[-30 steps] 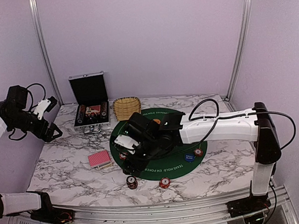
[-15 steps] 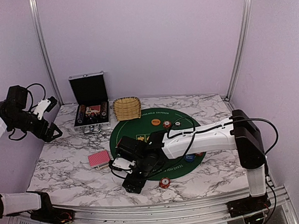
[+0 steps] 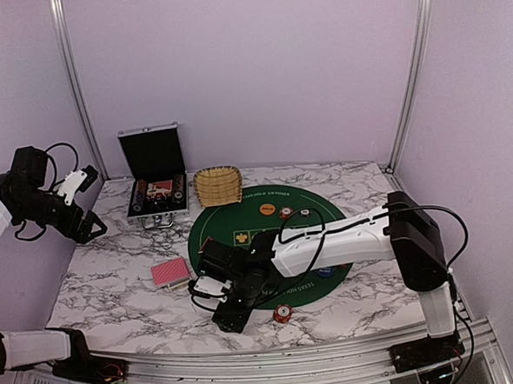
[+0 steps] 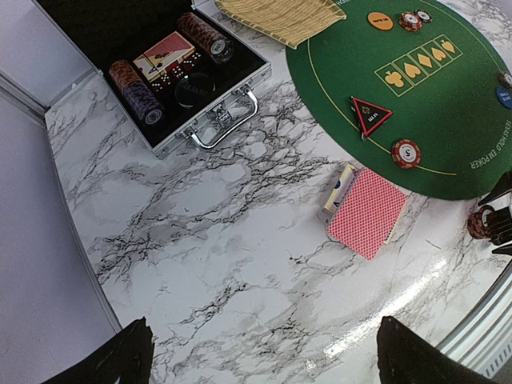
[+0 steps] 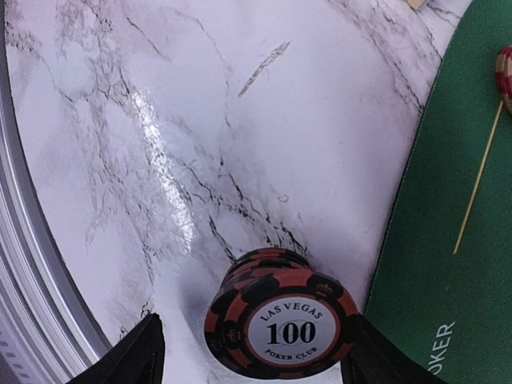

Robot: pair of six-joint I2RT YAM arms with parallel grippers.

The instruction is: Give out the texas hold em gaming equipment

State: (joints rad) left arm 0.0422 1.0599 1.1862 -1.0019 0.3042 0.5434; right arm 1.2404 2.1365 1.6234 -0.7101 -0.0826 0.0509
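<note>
As the right gripper (image 5: 254,340) straddles the red-and-black round poker chip stack (image 5: 280,324) at bottom centre, on the white marble tabletop (image 5: 160,120) beside the green felt mat (image 5: 448,240), jaws apart, we should centre, then squeeze level; the left gripper (image 4: 264,352) gapes wide

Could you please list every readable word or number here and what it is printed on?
"LAS VEGAS 100 POKER CLUB": top of the chip stack.
"TEXAS HOLD EM POKER": around the edge of the green mat.
Too small to read: the print on the triangular marker and the orange disc.
</note>
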